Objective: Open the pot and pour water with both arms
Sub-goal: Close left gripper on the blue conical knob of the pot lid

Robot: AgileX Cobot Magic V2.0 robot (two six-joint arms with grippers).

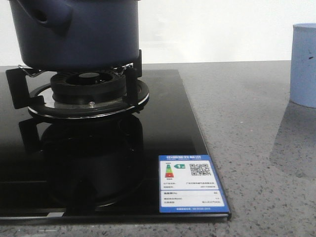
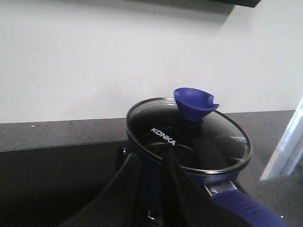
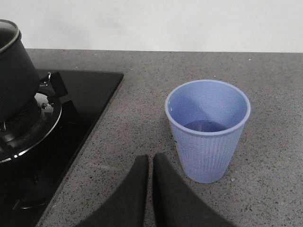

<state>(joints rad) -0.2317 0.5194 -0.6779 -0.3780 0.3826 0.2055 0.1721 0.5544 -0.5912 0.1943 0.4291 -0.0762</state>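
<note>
The dark navy pot (image 1: 79, 34) stands on the gas burner (image 1: 89, 91) at the back left, its stubby side handle (image 1: 42, 15) turned toward the front left. A glass lid (image 2: 189, 142) with a blue knob (image 2: 194, 104) covers it, and a long blue handle (image 2: 246, 208) sticks out. My left gripper (image 2: 151, 158) is open just short of the pot's wall, holding nothing. Beside the light blue cup (image 3: 208, 137), my right gripper (image 3: 150, 158) hangs shut and empty over the counter. I cannot make out any water. Neither gripper shows in the front view.
The black glass cooktop (image 1: 98, 163) carries a blue-and-white energy label (image 1: 192, 182) at its front right corner. Grey speckled counter (image 1: 256, 148) lies to its right, with the cup (image 1: 303, 64) at the far right edge. A white wall runs behind.
</note>
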